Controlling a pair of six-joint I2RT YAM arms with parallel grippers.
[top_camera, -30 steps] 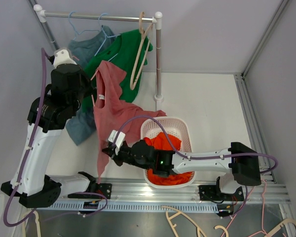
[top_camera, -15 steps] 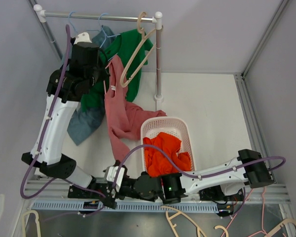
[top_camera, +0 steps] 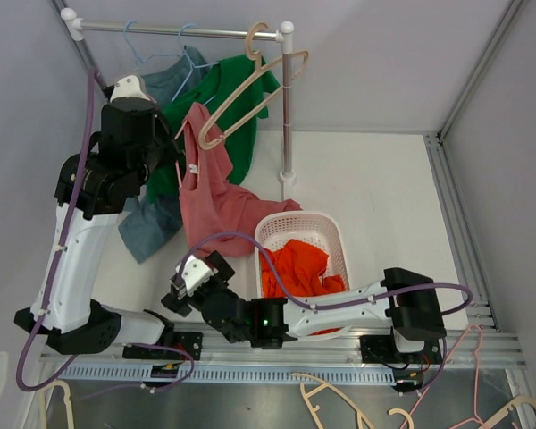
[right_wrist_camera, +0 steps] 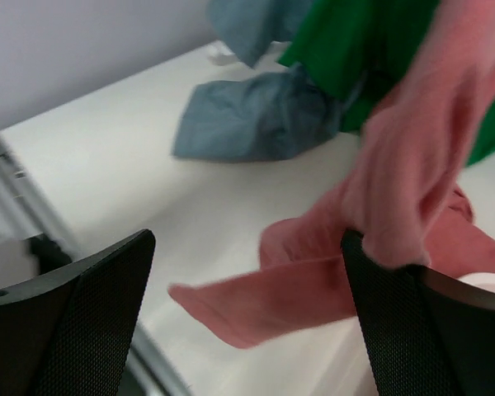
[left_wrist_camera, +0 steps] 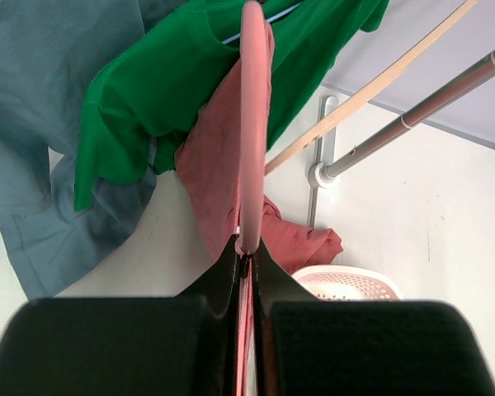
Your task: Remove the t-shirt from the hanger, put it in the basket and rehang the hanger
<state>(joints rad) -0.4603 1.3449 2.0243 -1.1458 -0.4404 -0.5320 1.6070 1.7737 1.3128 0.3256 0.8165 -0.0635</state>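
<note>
The pink t-shirt [top_camera: 216,192] hangs on a pink hanger [left_wrist_camera: 250,124], its lower end trailing onto the table beside the basket. My left gripper [top_camera: 176,163] is shut on the hanger's bar; in the left wrist view its jaws [left_wrist_camera: 246,252] pinch the bar with cloth [left_wrist_camera: 210,157] draped over it. My right gripper [top_camera: 186,284] stands open low at the front. In the right wrist view the t-shirt's loose hem [right_wrist_camera: 313,289] hangs between the spread jaws [right_wrist_camera: 247,280], close to the right finger [right_wrist_camera: 396,322], not gripped.
A green shirt [top_camera: 223,94] and a blue shirt [top_camera: 156,219] hang on the rack's rail [top_camera: 179,31]. A beige hanger [top_camera: 250,89] swings from it beside the upright pole [top_camera: 288,107]. A white basket [top_camera: 335,234] holds an orange garment [top_camera: 295,264]. Spare hangers [top_camera: 339,402] lie below the front rail.
My right gripper let go of the t-shirt's hem, opened wide, drew back toward the front and returned. The left arm swung toward the rack and back. The beige hanger swung up to the right.
</note>
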